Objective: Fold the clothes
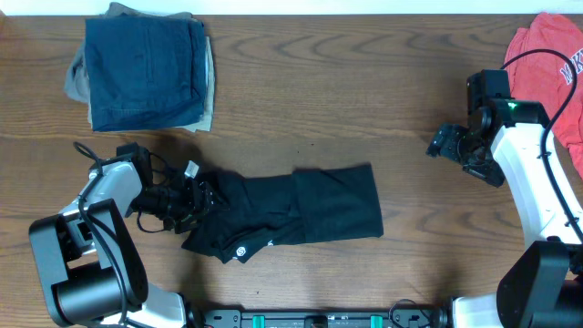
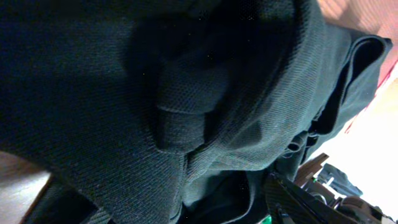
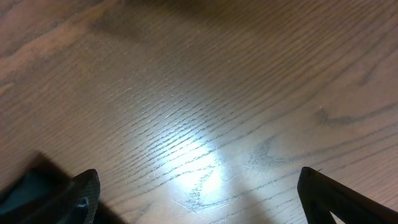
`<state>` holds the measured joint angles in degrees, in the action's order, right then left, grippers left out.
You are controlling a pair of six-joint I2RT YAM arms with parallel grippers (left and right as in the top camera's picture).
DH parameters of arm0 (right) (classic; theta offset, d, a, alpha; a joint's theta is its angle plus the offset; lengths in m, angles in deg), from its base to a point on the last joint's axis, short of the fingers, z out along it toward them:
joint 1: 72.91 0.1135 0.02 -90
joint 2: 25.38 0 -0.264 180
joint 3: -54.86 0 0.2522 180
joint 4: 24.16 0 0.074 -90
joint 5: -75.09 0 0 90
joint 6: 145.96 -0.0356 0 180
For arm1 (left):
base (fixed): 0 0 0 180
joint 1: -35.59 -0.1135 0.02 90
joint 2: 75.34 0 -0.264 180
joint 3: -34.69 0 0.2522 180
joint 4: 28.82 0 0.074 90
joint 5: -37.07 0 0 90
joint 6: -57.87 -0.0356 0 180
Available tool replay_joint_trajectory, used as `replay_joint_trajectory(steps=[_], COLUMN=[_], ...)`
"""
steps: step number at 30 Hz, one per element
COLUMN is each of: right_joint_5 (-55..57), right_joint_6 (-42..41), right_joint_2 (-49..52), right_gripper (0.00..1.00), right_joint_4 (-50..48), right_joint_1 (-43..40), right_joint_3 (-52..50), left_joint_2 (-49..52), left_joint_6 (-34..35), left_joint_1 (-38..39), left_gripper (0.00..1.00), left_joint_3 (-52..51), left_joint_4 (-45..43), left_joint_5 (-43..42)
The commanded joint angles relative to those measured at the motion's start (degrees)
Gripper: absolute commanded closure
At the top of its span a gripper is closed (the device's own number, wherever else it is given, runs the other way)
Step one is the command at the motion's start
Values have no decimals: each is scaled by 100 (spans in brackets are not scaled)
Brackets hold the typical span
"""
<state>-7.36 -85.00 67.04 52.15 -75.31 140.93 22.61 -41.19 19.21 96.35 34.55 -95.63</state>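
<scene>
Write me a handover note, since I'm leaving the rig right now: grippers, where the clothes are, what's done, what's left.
Left gripper: at the left end of the black garment, buried in fabric; whether it is open or shut cannot be told.
Right gripper: open, empty, over bare table to the right of the garment.
Garment: front middle of the table, lying as a long band, left end bunched.
Done: it looks partly folded lengthwise.
Left: probably smooth the bunched end and fold it shorter.
Red shirt and jeans pile lie apart at the far corners.
</scene>
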Motion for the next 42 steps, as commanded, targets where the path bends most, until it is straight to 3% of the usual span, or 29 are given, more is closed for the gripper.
replay_joint_trajectory(steps=[1, 10, 14, 21, 29, 39, 42], right_joint_5=[105, 105, 105, 105, 103, 103, 105], right_joint_6=[42, 42, 42, 42, 42, 42, 42], right_joint_2=[-7, -7, -7, -7, -7, -7, -7], right_gripper=[1, 1, 1, 1, 1, 1, 1], right_joint_4=[4, 4, 2, 2, 4, 4, 2], right_joint_1=[-17, -17, -17, -17, -17, -17, -17], right_joint_3=[22, 22, 22, 22, 22, 22, 22], left_joint_2=[70, 70, 70, 70, 28, -284, -387], left_joint_6=[-140, 50, 92, 533, 901, 2131, 2247], left_joint_1=[48, 398, 575, 651, 645, 645, 645], left_gripper=[32, 33, 51, 93, 94, 94, 94], left_joint_3=[-81, -81, -81, -81, 31, 1045, 1624], left_joint_4=[28, -422, -535, -557, -483, 839, 1443], left_joint_5=[-184, -162, -76, 505, 608, 2861, 3040])
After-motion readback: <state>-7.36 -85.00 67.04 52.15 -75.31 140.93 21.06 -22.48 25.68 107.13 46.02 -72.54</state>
